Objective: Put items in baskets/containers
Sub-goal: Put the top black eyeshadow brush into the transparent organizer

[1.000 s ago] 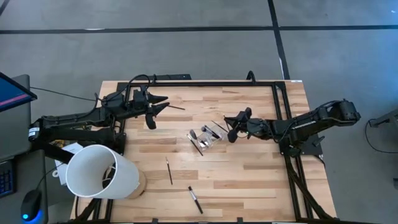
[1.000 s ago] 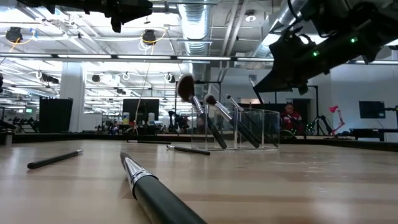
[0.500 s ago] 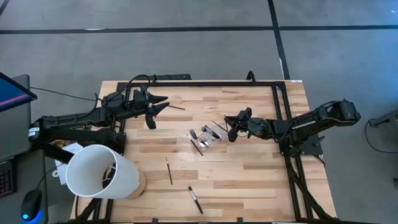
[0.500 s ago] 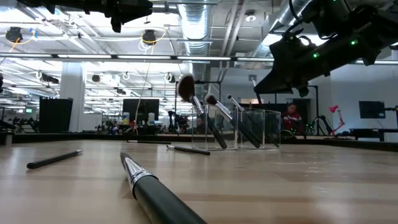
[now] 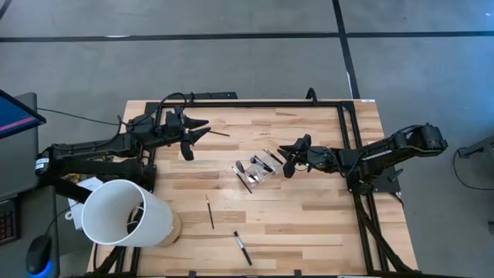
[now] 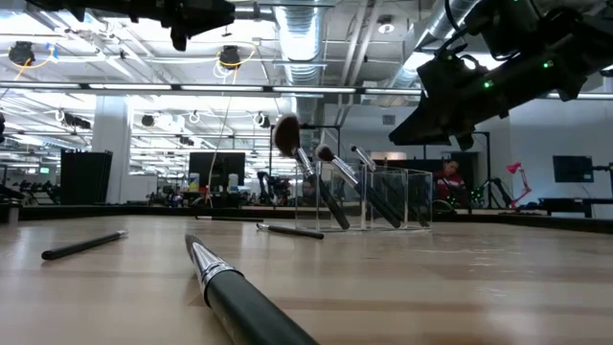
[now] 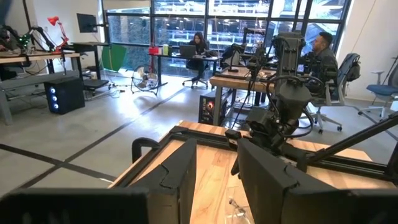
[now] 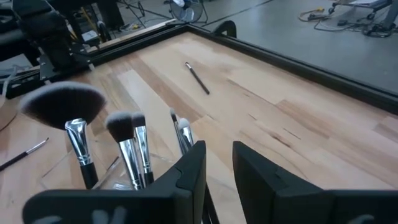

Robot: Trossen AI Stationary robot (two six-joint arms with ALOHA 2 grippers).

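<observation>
Release appears to be what has just happened: the right gripper (image 5: 288, 160), which a second ago sat pinched over the clear container (image 5: 258, 167), now shows its fingers (image 8: 189, 167) apart with a narrow gap and nothing between them. It hovers just at the 3 o'clock edge of the container near the table's centre. Several brushes (image 8: 79, 134) stand leaning inside the container, heads up. I judge one more item is now delivered.

Still loose on the wooden table (image 5: 324, 216) are a thin stick (image 5: 209, 211) at 7 o'clock from the container, a black pencil (image 5: 242, 248) at 6 o'clock near the front edge, and a slim brush (image 5: 218, 133) at 10 o'clock.

The left gripper (image 5: 199, 128) waits beside that slim brush, fingers parted and empty, unchanged. The loose pieces remain to be fetched.
</observation>
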